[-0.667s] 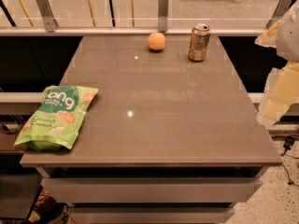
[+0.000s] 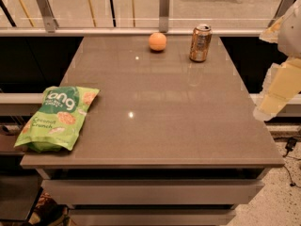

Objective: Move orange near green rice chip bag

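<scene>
One orange (image 2: pixel 157 41) to move. It sits at the far edge of the table (image 2: pixel 164 126), roughly mid-width, on bare surface. A gold-brown can (image 2: pixel 201 43) stands upright just beside it toward the right of the view, with a gap between them.

The green rice chip bag (image 2: pixel 59 118) lies flat at the near-left corner, well apart from the orange. Its outer edge looks to hang slightly past the table's side.

Handling, as a judgement:
- The orange is likely light and firm, and its matte peel should give decent friction.
- It is round, so it rolls. A squeeze off its widest line would probably squirt it out.
- Best hold is from above, centred, across the middle.
- The tabletop is glossy, so the orange needs a low, gentle set-down or it will wander.
- The bag is soft, puffy and light, with brittle chips inside. A nudge could push it off the corner, so the orange should go beside it, not on it.

Arm pose: pale arm segments show at the right edge of the view, off the table's side and partly cut by the frame. The gripper (image 2: pixel 278 91) hangs there, well apart from the orange and holding nothing visible. Whether it is wide or narrow cannot be told.

The can stands between that side and the orange. An approach from above looks safer than a sweep across.
</scene>
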Controlling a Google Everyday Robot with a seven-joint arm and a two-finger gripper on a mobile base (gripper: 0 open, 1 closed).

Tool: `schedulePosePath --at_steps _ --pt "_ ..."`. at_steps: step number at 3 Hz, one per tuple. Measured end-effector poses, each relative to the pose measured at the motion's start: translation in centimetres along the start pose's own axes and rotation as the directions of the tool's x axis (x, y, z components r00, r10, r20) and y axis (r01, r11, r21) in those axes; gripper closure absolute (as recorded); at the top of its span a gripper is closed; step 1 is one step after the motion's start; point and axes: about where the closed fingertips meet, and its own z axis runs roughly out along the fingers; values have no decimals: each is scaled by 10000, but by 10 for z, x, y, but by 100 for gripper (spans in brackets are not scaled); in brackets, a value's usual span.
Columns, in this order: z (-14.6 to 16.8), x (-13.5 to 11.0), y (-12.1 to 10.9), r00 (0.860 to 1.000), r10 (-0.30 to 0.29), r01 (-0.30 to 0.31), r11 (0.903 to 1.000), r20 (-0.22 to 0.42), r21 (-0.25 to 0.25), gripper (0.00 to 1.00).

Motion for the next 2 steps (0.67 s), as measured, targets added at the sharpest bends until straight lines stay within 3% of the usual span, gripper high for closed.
schedulePosePath --at_steps 1,2 --pt "0 -2 -13 9937 962 -989 9941 579 445 0" --pt "4 -11 -25 9775 1654 -1765 9812 1306 780 0"
